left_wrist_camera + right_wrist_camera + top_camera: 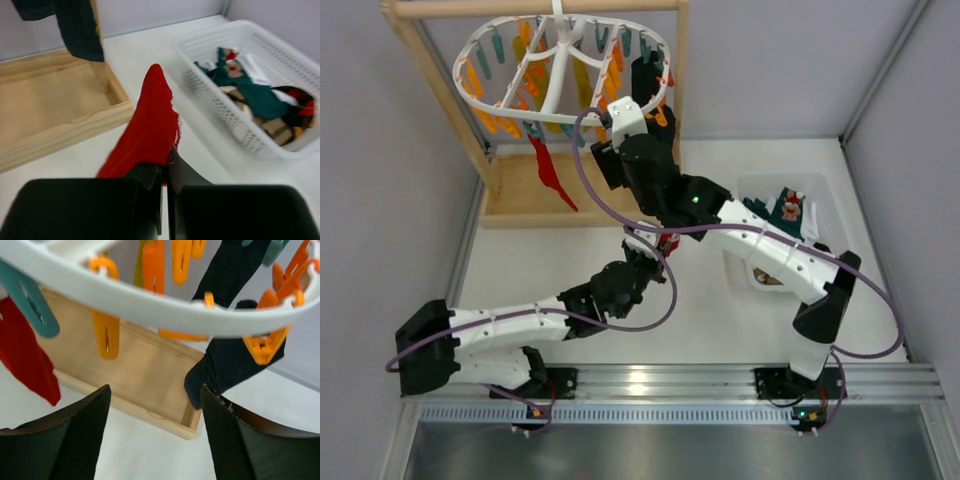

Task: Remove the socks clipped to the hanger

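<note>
Status: left gripper [165,167] clamped on red sock [147,130]; right gripper [155,412], jaws apart, beneath hanger [150,310] near counter [720,330] far edge.

On my overhead feed the wooden frame [535,195] stands up at eleven o'clock, its flat base resting on the white table [520,265]. Over at about two o'clock I see a white perforated basket [828,195] holding a heap of green, brown and patterned fabric [782,208], well apart from the frame.
</note>
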Controlling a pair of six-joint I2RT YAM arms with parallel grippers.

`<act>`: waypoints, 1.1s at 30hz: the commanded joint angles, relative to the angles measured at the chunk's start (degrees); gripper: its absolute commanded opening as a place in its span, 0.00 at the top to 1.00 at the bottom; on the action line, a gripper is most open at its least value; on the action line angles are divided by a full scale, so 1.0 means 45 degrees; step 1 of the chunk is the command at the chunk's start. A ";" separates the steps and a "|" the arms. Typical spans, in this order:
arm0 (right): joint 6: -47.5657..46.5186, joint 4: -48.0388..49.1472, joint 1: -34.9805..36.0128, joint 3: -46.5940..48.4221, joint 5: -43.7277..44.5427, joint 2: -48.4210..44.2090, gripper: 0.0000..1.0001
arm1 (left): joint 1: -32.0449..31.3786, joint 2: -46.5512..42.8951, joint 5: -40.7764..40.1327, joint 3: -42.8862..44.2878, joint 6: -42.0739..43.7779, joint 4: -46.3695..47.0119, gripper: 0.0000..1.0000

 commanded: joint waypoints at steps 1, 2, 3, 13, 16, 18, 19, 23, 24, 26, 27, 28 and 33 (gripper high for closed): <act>0.0720 0.0141 0.0190 -0.1340 -0.1031 -0.2131 0.28 | -0.0037 -0.1321 0.2679 -0.0350 -0.1439 -0.0237 1.00; 0.1146 0.0005 0.0190 -0.2060 -0.1247 -0.2909 0.24 | -0.0037 -0.1440 0.3131 -0.0370 -0.1558 -0.0336 1.00; 0.1247 -0.0151 0.0190 -0.2376 -0.1481 -0.3323 0.16 | -0.0037 -0.1500 0.3561 -0.0351 -0.1636 -0.0395 1.00; 0.2459 -0.2821 -0.0180 -0.6852 0.0934 -1.0196 0.01 | -0.0037 0.0723 0.7138 0.1870 -0.2672 -0.0395 1.00; 0.2809 -0.4016 -0.0415 -0.6735 0.2205 -1.1290 0.00 | -0.0018 0.2226 0.7743 0.3411 -0.2750 -0.0395 1.00; 0.3180 -0.4624 -0.0415 -0.6949 0.2694 -1.1976 0.01 | -0.0018 0.3316 0.7881 0.4254 -0.2751 -0.0415 1.00; 0.3240 -0.4664 -0.0415 -0.7104 0.2793 -1.2347 0.01 | 0.0002 0.3691 0.8055 0.5148 -0.2750 -0.0415 1.00; 0.3650 -0.5404 -0.0415 -0.7321 0.3300 -1.3794 0.01 | 0.0488 0.5897 0.9204 0.7554 -0.3198 -0.0415 1.00; 0.3728 -0.5735 -0.0415 -0.7263 0.3418 -1.3912 0.00 | 0.0606 0.6347 0.9422 0.8081 -0.3296 -0.0415 1.00; 0.3748 -0.5933 -0.0396 -0.7185 0.3536 -1.4244 0.01 | 0.0879 0.7909 1.0008 0.9780 -0.3726 -0.0415 0.94; 0.3768 -0.6089 -0.0415 -0.7165 0.3613 -1.4342 0.01 | 0.0958 0.8417 1.0165 1.0405 -0.3766 -0.0511 0.93; 0.3826 -0.6167 -0.0415 -0.7126 0.3614 -1.4517 0.00 | 0.0978 0.9601 1.0282 1.1764 -0.3805 -0.0648 0.92; 0.4040 -0.6265 -0.0415 -0.7379 0.3575 -1.4772 0.01 | 0.1135 1.3202 1.0615 1.6594 -0.3533 -0.3104 0.43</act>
